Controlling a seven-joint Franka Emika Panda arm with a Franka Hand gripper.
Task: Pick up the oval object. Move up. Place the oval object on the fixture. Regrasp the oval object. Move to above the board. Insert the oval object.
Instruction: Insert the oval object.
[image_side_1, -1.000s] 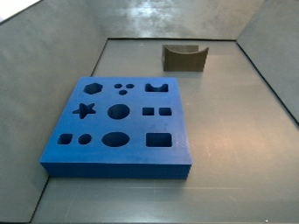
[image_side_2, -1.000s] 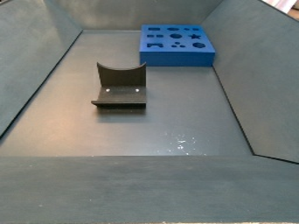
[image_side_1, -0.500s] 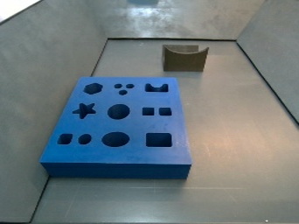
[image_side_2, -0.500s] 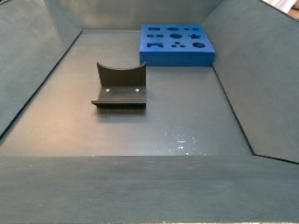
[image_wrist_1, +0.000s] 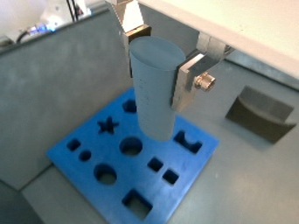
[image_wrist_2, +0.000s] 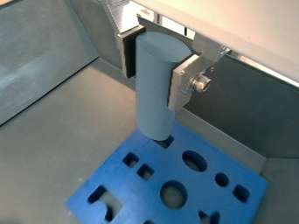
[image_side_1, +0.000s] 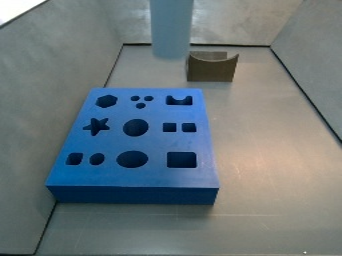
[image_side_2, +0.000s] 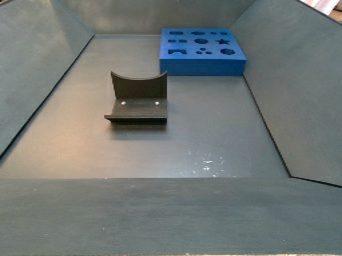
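Note:
My gripper (image_wrist_1: 158, 66) is shut on the oval object (image_wrist_1: 155, 96), a pale blue-grey peg held upright between the silver fingers (image_wrist_1: 188, 86). Both wrist views show it hanging above the blue board (image_wrist_1: 117, 162), and the gripper (image_wrist_2: 158, 70) clamps the oval object (image_wrist_2: 158, 92) near its top end. In a side view only the oval object's lower part (image_side_1: 170, 28) shows, coming down from the upper edge, well above the board (image_side_1: 134, 140); the gripper itself is out of that view. The dark fixture (image_side_1: 211, 65) stands beyond the board with nothing in its notch.
Grey walls (image_side_1: 60, 60) enclose the floor on all sides. In a side view the fixture (image_side_2: 136, 98) stands mid-floor and the board (image_side_2: 201, 50) lies against the far wall. The board's cutouts (image_wrist_2: 173, 192) are dark holes of several shapes.
The oval object's lower part has come into a side view from the top edge, where nothing showed before. Board and fixture have not moved.

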